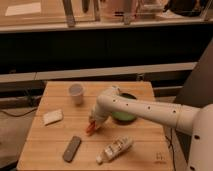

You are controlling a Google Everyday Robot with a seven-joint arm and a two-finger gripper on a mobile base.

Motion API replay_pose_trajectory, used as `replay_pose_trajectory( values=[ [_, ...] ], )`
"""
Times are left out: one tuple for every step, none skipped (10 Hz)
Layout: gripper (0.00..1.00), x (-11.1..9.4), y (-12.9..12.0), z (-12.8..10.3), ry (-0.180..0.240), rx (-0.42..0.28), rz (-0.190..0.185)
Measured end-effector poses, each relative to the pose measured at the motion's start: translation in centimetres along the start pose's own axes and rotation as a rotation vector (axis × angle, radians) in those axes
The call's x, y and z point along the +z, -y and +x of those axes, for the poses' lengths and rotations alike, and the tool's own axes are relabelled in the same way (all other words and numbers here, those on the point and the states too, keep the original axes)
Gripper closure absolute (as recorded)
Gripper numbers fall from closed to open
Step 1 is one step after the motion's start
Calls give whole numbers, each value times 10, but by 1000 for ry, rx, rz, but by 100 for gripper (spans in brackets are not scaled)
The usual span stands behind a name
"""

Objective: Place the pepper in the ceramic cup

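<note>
At the tabletop's [142, 147] middle, the gripper's [93, 126] fingers [95, 122] seem clamped on the pepper [90, 130]; a shallow hold could drop it short of the ceramic cup [76, 93].

We see our gripper [94, 121] low over the middle of the wooden table [145, 145], with the red-orange pepper [90, 129] right at its tip, and our white arm [150, 111] reaching in from the right across the front of the dark green bowl [128, 116]. The ceramic cup [76, 93] stands upright near the table's far left, apart from the gripper. Nearer to us lie a pale flat pad [52, 116], a dark grey bar [72, 148] and a white bottle [115, 149] on its side.
</note>
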Motion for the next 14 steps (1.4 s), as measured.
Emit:
replay_pose_trajectory(
  values=[
    [100,-10,6,5,-4,6,10],
    [100,-18,11,12,-8,13,22],
    [100,-22,14,15,-7,14,28],
    [100,-25,18,15,-6,11,34],
    [100,-33,29,13,-4,4,38],
    [100,-38,37,15,-2,-2,39],
    [100,-40,44,19,-3,-5,39],
    [100,-41,53,22,-1,-10,40],
    [100,-43,57,23,1,-12,41],
    [100,-47,61,23,2,-11,45],
    [100,-53,68,26,2,-14,49],
    [100,-55,76,28,2,-20,51],
    [100,-56,86,33,3,-29,52],
    [100,-57,94,35,3,-32,54]
  ],
)
